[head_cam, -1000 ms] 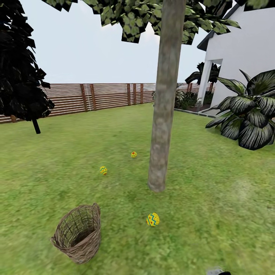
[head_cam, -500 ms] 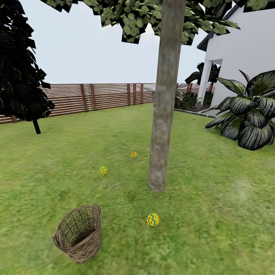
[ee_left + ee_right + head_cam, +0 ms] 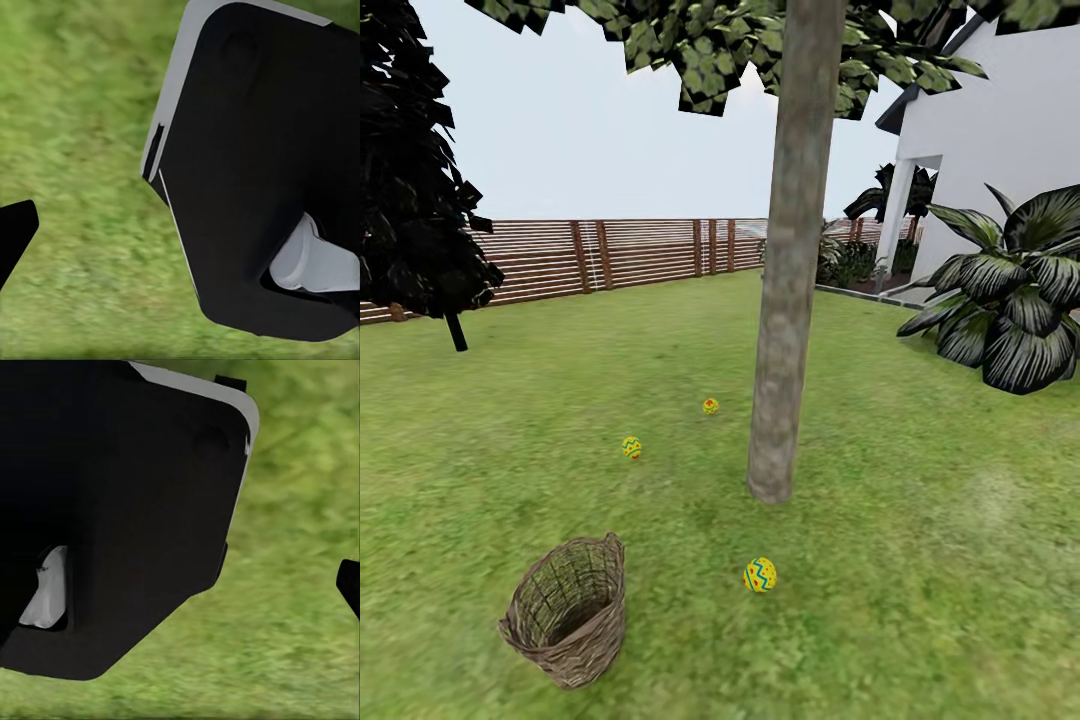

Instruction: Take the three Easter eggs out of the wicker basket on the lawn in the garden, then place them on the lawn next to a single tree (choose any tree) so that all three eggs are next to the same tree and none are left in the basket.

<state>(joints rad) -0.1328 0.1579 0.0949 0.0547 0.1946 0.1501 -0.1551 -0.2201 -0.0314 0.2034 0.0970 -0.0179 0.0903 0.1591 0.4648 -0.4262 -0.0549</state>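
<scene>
Green lawn (image 3: 920, 560) fills the fenced garden, where the tree (image 3: 785, 330) rises at frame centre with three Easter eggs scattered near its base: one (image 3: 760, 575) below the trunk, one (image 3: 631, 447) at centre left, one (image 3: 710, 405) beyond. At lower left stands the wicker basket (image 3: 568, 612) (tilted, apparently empty). Wrist cameras show dark gripper housings over grass; whether the jaws are wide or closed cannot be told.

A home garden — lawn (image 3: 920, 520), slatted fence (image 3: 610, 255), white house (image 3: 1000, 130).
</scene>
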